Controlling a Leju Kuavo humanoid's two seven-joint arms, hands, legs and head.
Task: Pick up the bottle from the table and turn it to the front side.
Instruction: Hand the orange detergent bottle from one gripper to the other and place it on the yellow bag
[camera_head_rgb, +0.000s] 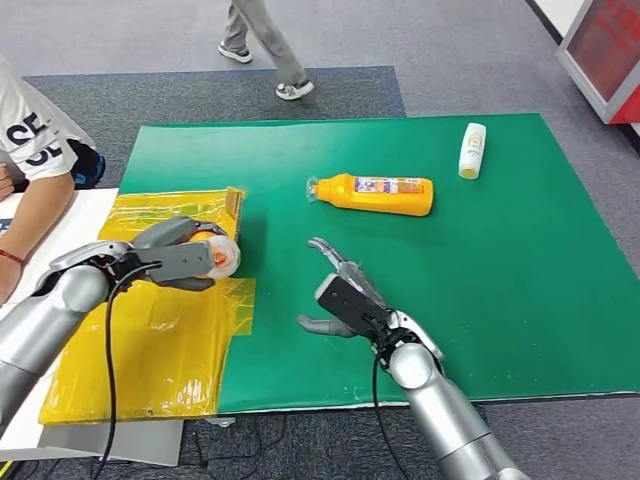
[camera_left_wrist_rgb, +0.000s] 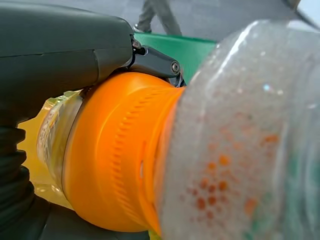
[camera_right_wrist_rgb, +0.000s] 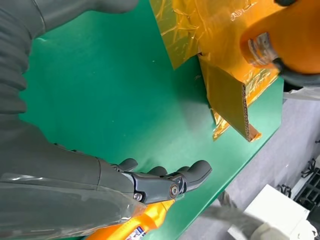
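Observation:
My left hand (camera_head_rgb: 175, 260) grips an orange bottle (camera_head_rgb: 205, 252) with a clear cap (camera_head_rgb: 226, 258), holding it roughly upright over the yellow tray (camera_head_rgb: 151, 350). The left wrist view shows the bottle's orange shoulder (camera_left_wrist_rgb: 113, 150) and clear cap (camera_left_wrist_rgb: 245, 140) close up, and the right wrist view shows its body (camera_right_wrist_rgb: 286, 40). A second orange bottle (camera_head_rgb: 375, 194) lies on its side on the green mat (camera_head_rgb: 490, 300), cap pointing left. My right hand (camera_head_rgb: 343, 295) hovers open above the mat, short of that bottle, fingers (camera_right_wrist_rgb: 158, 182) spread and holding nothing.
A small white bottle (camera_head_rgb: 472, 150) lies near the mat's far right corner. The yellow tray has a raised cardboard wall (camera_right_wrist_rgb: 230, 105) at the mat's left side. A person (camera_head_rgb: 30, 150) sits at the left by a white table; another person (camera_head_rgb: 264, 40) walks behind.

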